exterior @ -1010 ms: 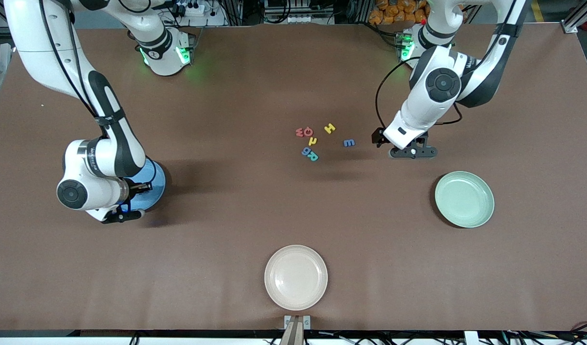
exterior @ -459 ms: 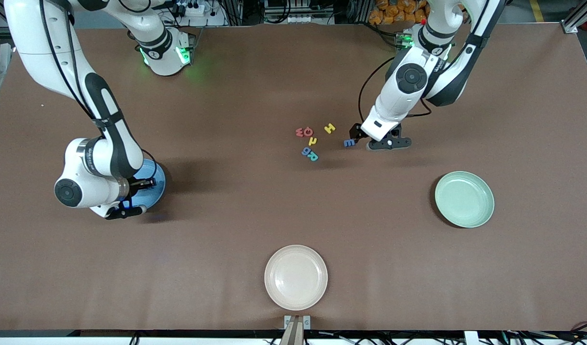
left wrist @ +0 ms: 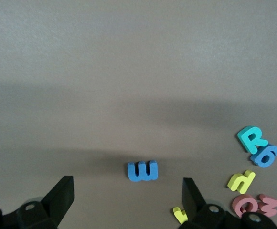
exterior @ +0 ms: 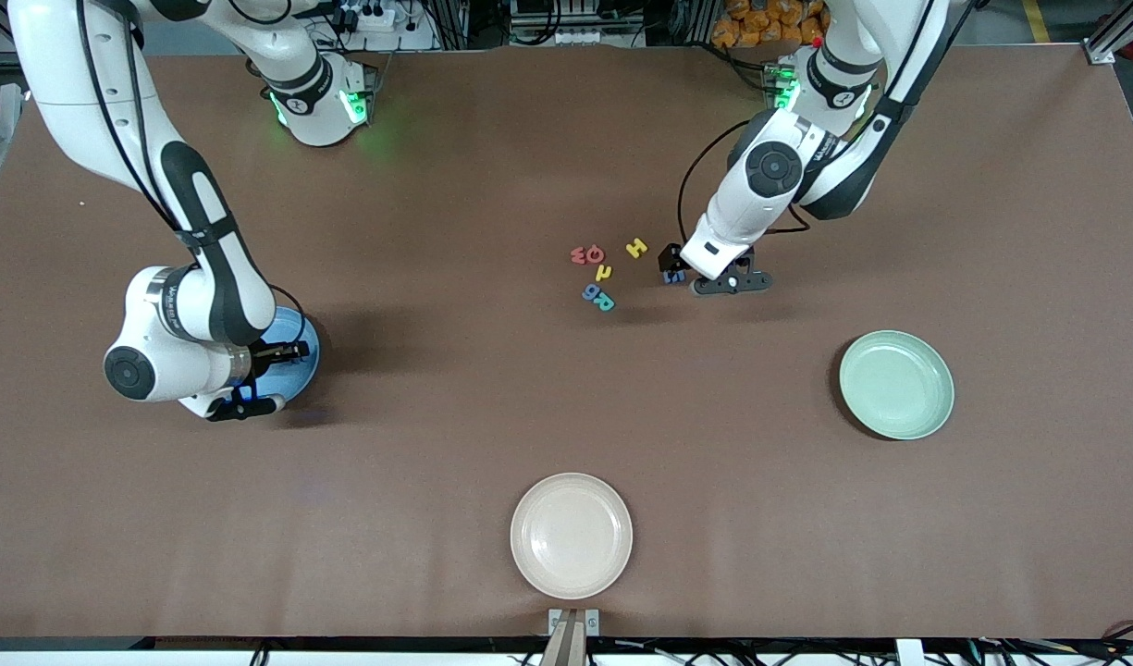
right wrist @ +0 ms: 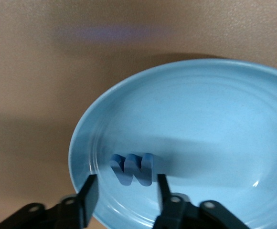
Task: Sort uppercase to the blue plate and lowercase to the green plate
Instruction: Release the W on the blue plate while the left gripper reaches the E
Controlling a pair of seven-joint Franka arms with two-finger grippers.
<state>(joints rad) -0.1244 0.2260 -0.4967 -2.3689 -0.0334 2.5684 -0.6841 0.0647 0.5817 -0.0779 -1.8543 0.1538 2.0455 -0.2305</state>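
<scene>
The right hand [right wrist: 124,191], fingers apart, hangs over the blue plate [right wrist: 215,119], where a blue W [right wrist: 131,169] lies. The left hand [left wrist: 126,200], wide open, hovers over the blue m [left wrist: 142,171]. Six letters cluster beside it; the green plate [exterior: 896,384] holds nothing.

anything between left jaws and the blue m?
No. In the left wrist view the left gripper hangs open above the blue m; the other letters lie beside it.
</scene>
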